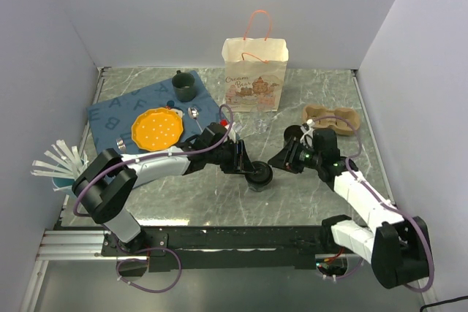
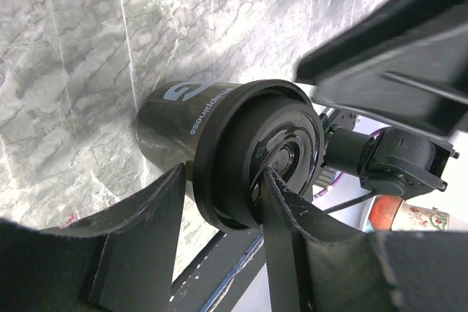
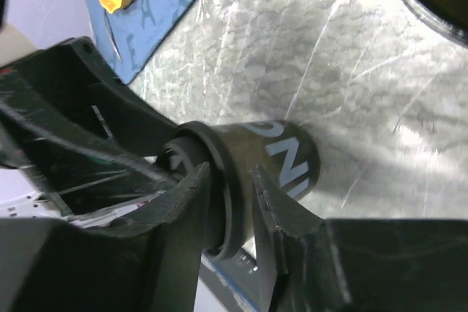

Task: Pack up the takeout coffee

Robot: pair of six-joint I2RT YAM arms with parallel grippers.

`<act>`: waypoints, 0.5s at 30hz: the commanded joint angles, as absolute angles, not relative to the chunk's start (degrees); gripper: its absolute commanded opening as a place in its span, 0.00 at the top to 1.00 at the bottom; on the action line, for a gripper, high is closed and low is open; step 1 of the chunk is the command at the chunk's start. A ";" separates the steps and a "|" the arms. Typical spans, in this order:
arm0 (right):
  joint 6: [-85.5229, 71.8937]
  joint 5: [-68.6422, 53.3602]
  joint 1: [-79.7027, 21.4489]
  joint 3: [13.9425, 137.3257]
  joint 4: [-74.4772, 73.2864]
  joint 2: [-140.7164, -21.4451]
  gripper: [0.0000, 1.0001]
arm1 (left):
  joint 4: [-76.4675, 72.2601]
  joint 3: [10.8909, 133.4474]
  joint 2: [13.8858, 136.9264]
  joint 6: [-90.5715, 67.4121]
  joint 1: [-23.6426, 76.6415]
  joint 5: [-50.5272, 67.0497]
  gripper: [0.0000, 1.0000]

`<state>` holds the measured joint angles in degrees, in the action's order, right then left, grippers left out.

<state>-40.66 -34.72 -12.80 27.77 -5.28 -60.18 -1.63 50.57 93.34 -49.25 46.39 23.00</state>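
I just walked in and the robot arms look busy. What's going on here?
The robot is packing takeout coffee. Its left gripper has its fingers closed on the lid of a dark coffee cup standing in the middle of the table. The right gripper is open right beside that cup, pointing at it. A second cup stands behind it. The brown tray, to the right of the paper bag, holds no cups yet.

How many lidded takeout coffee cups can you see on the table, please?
2. The near cup stands mid-table between the left gripper and right gripper; the far cup sits farther back, just left of the pulp tray. The paper bag could hide more.
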 commanded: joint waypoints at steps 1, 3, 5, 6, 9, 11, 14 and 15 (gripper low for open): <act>-39.46 -32.00 -12.39 33.39 -18.18 -55.21 0.59 | 18.46 43.42 99.58 -44.21 47.64 11.60 0.52; -40.25 -31.99 -12.39 33.14 -20.48 -53.97 0.57 | 18.46 43.42 99.41 -44.47 47.81 11.60 0.52; -42.18 -32.25 -12.48 32.26 -20.92 -52.04 0.57 | 18.63 43.42 99.05 -44.65 47.99 11.25 0.52; -42.88 -32.52 -12.57 31.21 -21.09 -51.60 0.57 | 18.55 43.42 99.05 -44.91 48.08 11.16 0.52; -44.56 -31.73 -13.01 29.45 -22.23 -49.49 0.57 | 18.63 43.42 98.96 -45.17 48.34 11.08 0.52; -45.87 -31.20 -13.79 28.48 -22.33 -47.47 0.57 | 18.63 43.24 98.97 -45.26 48.60 11.07 0.52; -47.55 -30.76 -14.59 26.37 -20.92 -46.23 0.57 | 18.55 43.24 99.23 -45.35 48.78 10.99 0.52; -47.81 -30.41 -15.02 25.67 -20.31 -46.23 0.58 | 18.54 43.24 99.23 -45.44 48.87 10.99 0.52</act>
<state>-45.08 -32.29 -13.69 27.55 -20.64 -47.66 -2.17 49.89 92.71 -50.41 47.13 21.19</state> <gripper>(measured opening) 0.429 0.488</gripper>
